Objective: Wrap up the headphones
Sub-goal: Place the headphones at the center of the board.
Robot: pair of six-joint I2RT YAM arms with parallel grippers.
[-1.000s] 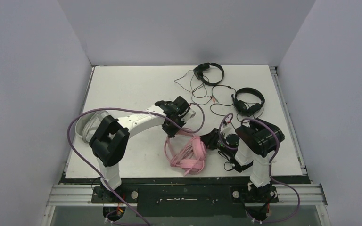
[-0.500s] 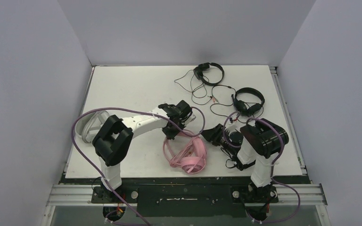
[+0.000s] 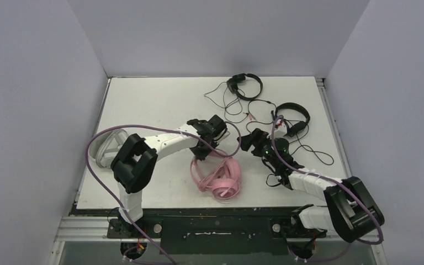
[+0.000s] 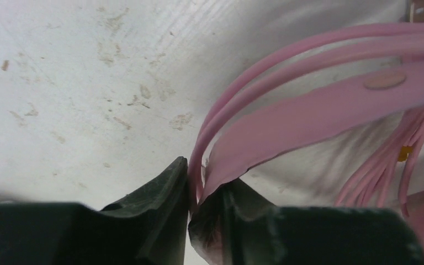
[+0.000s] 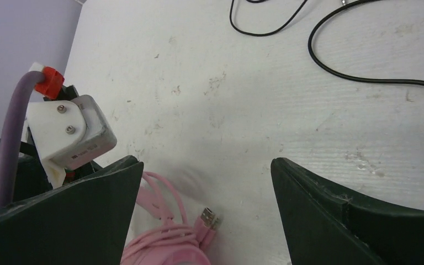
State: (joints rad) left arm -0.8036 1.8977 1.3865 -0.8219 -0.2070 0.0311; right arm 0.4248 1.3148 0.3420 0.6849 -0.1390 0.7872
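Left gripper [image 4: 190,178] has the pink cable [image 4: 309,59] loose between its fingers, at the far edge of the pink headset [image 3: 221,179] lying mid-table [image 3: 143,99]. Right gripper [image 5: 207,171] hangs wide open and holds nothing, above bare table. One black headset [image 3: 245,85] and a second black headset [image 3: 291,117] lie far right.

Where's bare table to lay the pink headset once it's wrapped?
Free: the table's far left corner, bordered by its back edge, the left arm and the black cords. Also a strip between the left arm and the pink headset. The right half is crowded: two black headsets, cords, right arm.
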